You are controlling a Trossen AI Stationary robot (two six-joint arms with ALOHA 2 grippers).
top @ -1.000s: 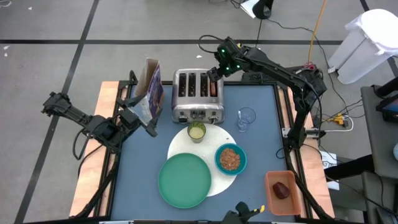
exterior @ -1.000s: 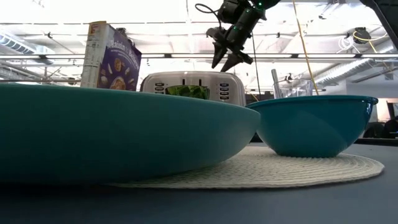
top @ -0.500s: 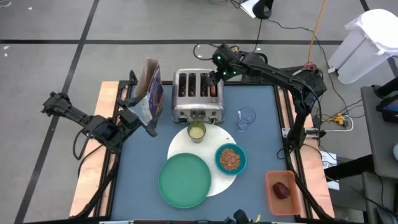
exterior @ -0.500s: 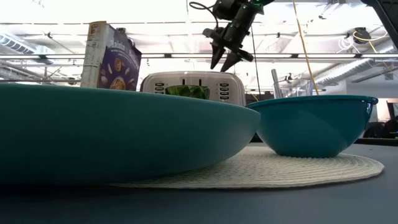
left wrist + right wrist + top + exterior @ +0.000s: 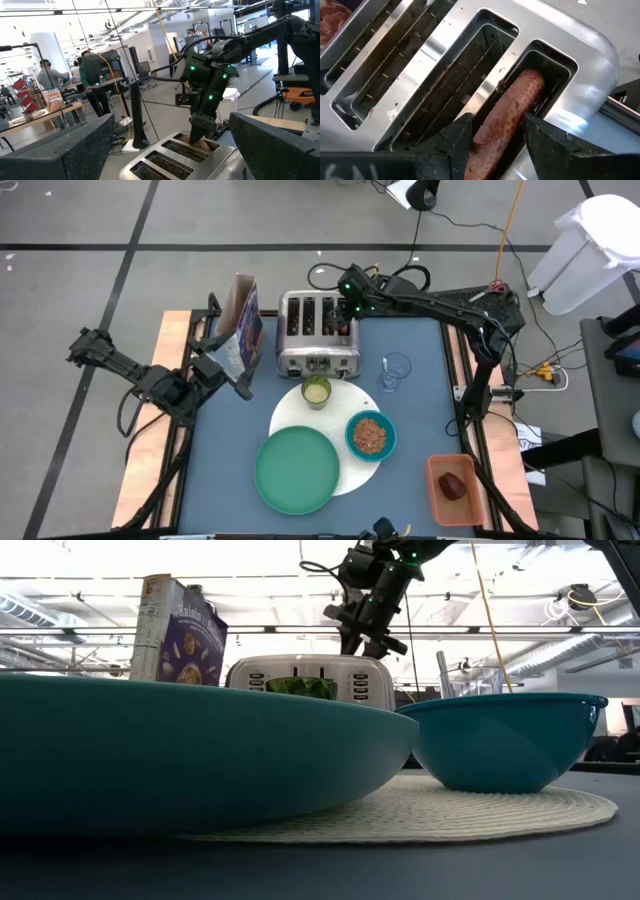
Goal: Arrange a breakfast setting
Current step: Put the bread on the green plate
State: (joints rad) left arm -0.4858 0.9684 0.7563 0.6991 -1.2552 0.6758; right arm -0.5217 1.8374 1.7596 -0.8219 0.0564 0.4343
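Mat: I see the large white round disc (image 5: 325,442) laid at the table's middle; I judge that part finished.
Plate: the green plate (image 5: 297,470) lies on the disc's near-left part, nothing on it.
Bowl: the smaller teal bowl (image 5: 370,435) sits on the disc's right side and holds brown cereal, so I count it as served.
Cup: the small yellow-green cup (image 5: 316,391) stands at the disc's far edge, just in front of the silver four-slot toaster (image 5: 318,333).
Glass: the clear glass (image 5: 396,370) stands off the disc to the right of the toaster; it looks like the metal spoon stands in it, but I cannot be sure.
Fruit: the dark red fruit (image 5: 453,485) waits in an orange tray (image 5: 456,489) at the table's right edge; I judge it not yet placed.
Pastry: the brown ring pastry (image 5: 506,116) stands on edge in the toaster's rightmost slot; getting it to the plate looks like the step in hand.
Right gripper (image 5: 492,132): over that slot, fingers parted narrowly on either side of the pastry, close to it but, as far as I can tell, not yet clamped.
Left gripper (image 5: 222,370): parked at the table's left edge beside the purple cereal box (image 5: 240,328), its fingers spread wide, holding nothing.
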